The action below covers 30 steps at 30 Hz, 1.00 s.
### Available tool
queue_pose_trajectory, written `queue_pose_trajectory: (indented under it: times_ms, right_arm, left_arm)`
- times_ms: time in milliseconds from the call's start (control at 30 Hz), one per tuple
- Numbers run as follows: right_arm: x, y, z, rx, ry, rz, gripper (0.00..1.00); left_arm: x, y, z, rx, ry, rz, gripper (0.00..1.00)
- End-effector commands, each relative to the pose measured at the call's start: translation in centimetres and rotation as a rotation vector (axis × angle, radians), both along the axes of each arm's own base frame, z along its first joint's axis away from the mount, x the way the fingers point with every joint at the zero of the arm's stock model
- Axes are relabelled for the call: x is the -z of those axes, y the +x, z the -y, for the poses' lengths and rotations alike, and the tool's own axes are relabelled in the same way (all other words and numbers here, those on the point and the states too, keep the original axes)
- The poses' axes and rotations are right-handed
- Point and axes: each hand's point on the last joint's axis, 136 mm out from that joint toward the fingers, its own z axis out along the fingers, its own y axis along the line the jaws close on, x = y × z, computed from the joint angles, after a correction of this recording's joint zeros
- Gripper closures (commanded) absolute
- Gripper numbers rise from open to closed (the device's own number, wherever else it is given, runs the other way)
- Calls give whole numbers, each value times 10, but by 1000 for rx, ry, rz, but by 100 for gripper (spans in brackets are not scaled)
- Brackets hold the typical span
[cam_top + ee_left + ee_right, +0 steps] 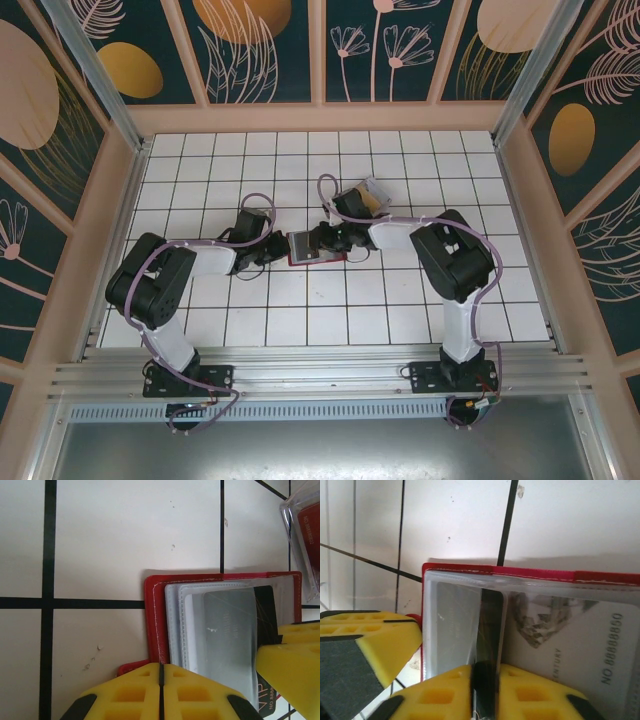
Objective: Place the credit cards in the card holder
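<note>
white tiled table (pixel 300 320), dark floral wall panels (pixel 265 50), wooden frame (pixel 320 118).

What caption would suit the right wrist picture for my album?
Yellow-fingered right gripper pinching a thin dark-striped plastic card at the clear sleeves of an open red leather-like folding wallet.

Card holder (pixel 318 247) on table (pixel 300 320) centre; card (pixel 265 612) partly in it; box (pixel 362 198) behind-right.
</note>
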Motion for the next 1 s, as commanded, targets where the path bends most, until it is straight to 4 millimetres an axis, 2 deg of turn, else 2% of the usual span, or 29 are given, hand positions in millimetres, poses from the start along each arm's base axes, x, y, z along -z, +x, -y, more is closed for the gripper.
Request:
queue_pose_trajectory:
  times_ms: [0, 100, 300, 433, 600, 733, 867, 967]
  right_arm:
    - [15, -12, -7, -52, -119, 16, 89]
    - [18, -12, -4, -59, -181, 31, 88]
    - [23, -16, -5, -83, -291, 64, 77]
    - [32, -18, -5, -98, -345, 70, 75]
    - [33, -19, -12, -131, -392, 99, 72]
    - [33, -24, -17, -155, -411, 114, 62]
    - [24, -26, -17, -157, -354, 110, 57]
    - [11, -21, -8, -132, -336, 125, 56]
  left_arm:
    - [14, -20, 3, 32, 4, -70, 90]
    - [14, -20, 3, 32, 8, -69, 90]
    - [18, -19, 5, 34, -2, -77, 90]
    - [16, -17, 5, 36, 1, -73, 90]
    - [17, -19, 5, 36, 3, -74, 90]
    - [16, -18, 5, 34, 3, -72, 90]
    - [18, -18, 3, 35, 14, -75, 90]
    - [17, -18, 0, 31, 31, -68, 91]
